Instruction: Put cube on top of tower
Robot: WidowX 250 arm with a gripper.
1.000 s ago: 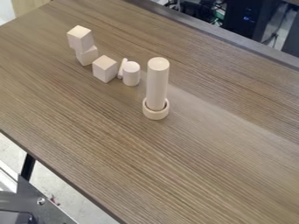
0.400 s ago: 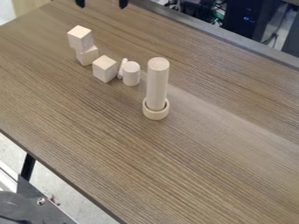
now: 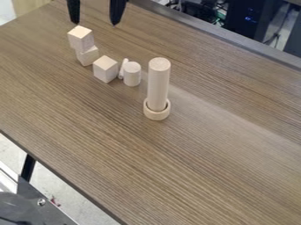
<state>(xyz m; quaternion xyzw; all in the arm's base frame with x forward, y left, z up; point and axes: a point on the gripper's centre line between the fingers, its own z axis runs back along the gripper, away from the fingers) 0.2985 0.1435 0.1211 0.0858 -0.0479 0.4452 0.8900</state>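
The claw (image 3: 94, 23) hangs at the far left with its fingers spread apart, beyond the tower of two stacked cubes (image 3: 81, 38), while the single cube (image 3: 106, 69) sits on the desk (image 3: 194, 167) just right of that tower. Crowding the cube's right side are a thin stick (image 3: 122, 69) and a short cylinder (image 3: 132, 74), then a tall cylinder (image 3: 158, 83) upright in a ring (image 3: 157, 114). Bare wood stretches widely from this row toward the near left edge and off to the right.
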